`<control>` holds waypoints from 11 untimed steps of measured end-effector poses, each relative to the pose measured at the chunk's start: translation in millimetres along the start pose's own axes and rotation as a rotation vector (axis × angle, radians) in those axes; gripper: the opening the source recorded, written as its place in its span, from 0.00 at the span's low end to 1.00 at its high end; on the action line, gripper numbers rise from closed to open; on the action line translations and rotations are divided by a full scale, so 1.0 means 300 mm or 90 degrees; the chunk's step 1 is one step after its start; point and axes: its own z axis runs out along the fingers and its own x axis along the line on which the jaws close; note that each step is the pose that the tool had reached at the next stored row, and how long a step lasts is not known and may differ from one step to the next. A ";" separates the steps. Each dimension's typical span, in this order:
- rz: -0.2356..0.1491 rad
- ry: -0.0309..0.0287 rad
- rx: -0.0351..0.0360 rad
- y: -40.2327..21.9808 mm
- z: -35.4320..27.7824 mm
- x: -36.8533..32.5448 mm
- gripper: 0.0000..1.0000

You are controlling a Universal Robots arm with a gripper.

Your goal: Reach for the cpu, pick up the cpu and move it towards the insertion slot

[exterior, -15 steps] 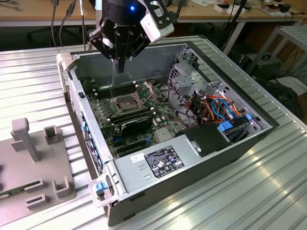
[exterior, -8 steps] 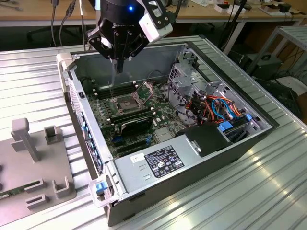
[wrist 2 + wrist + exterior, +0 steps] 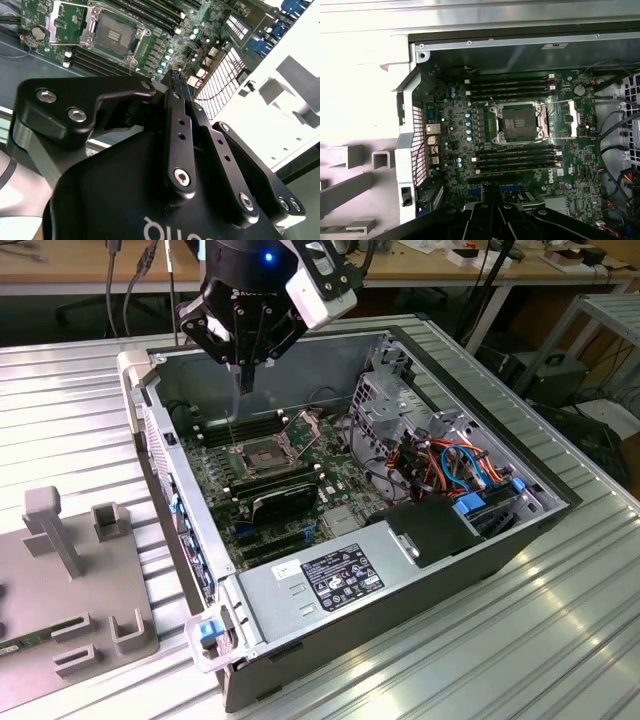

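Hovering over the insertion slot [image 3: 262,458], its bracket [image 3: 305,426] swung open for loading, the gripper [image 3: 245,378] has fingers pinched together, with nothing between them

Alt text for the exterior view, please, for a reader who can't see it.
The end effector hangs, fingers together, inside the top of an open computer case, above the socket, whose bracket is open. The case lies on a ribbed metal table, with a grey fixture at the exterior view's left.
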 end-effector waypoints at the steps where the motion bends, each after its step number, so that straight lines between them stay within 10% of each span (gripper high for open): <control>1: 0.000 0.0000 0.0000 0.000 0.000 0.003 0.11; 11: 0.000 0.0001 0.0000 -0.001 0.000 0.019 0.11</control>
